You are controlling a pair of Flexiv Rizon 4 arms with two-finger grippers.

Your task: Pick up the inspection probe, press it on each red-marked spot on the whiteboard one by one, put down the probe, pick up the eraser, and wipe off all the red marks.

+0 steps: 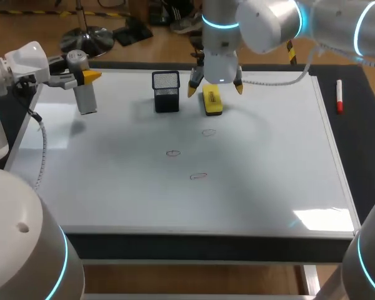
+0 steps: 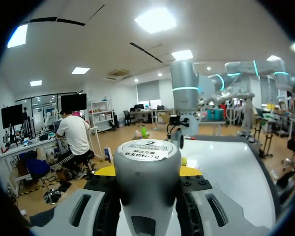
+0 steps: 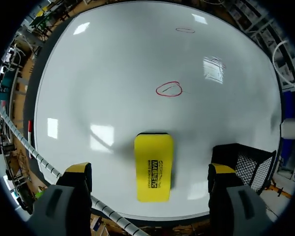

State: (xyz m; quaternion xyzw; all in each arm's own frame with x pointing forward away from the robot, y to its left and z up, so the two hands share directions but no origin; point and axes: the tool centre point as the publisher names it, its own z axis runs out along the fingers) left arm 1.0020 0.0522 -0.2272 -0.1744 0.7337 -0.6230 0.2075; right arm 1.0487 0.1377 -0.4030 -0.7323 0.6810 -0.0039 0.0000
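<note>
L: left fingers (image 1: 92,76) clamped on inspection probe (image 1: 85,97), upright between them, off the whiteboard (image 1: 269,175) | R: right fingers (image 3: 78,169) spread wide, eraser (image 3: 153,162) flat between and below them, untouched, apparently lined up for grasping | red marks (image 1: 173,153) ahead, unwiped

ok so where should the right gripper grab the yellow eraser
Across the two long sides of the yellow rectangular eraser, mid-length, coming straight down. It lies flat on the whiteboard, and the open right gripper above spans its narrow width; mind the black mesh holder beside it.
</note>
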